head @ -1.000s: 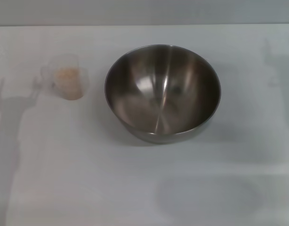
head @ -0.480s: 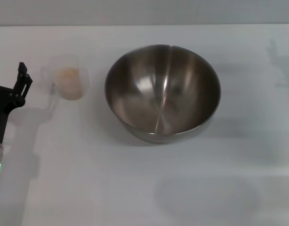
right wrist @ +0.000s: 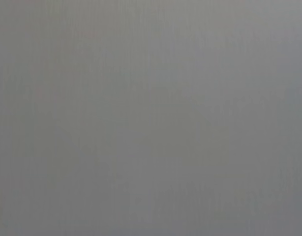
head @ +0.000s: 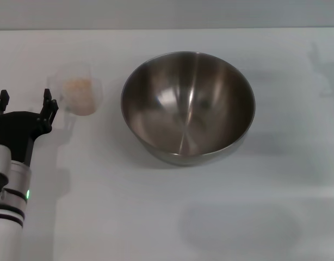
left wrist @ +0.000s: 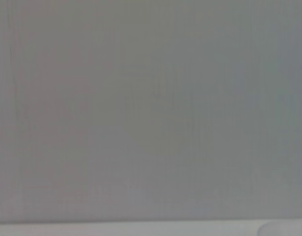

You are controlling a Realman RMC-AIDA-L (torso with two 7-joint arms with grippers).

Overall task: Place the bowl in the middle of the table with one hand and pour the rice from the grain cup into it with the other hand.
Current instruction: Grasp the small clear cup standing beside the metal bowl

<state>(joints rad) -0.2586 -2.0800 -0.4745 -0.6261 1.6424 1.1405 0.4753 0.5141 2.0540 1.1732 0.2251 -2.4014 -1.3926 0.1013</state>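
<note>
The steel bowl (head: 187,107) stands upright near the middle of the white table (head: 156,217), and nothing lies inside it. To its left stands the small clear grain cup (head: 77,95) holding beige rice (head: 80,89). My left gripper (head: 24,104) is in the head view at the left edge, just left of the cup and a little nearer to me. Its two black fingers are spread apart, open, with nothing between them. The right gripper is out of view. The right wrist view shows only blank grey; the left also shows a white strip of table along the bottom.
A faint shadow lies on the table at the far right (head: 322,60). The back edge of the table (head: 167,29) runs across the top of the head view.
My left arm has come further into the head view from the left edge, turned so both fingers show, and moved closer to the grain cup. Bowl and cup have not moved.
</note>
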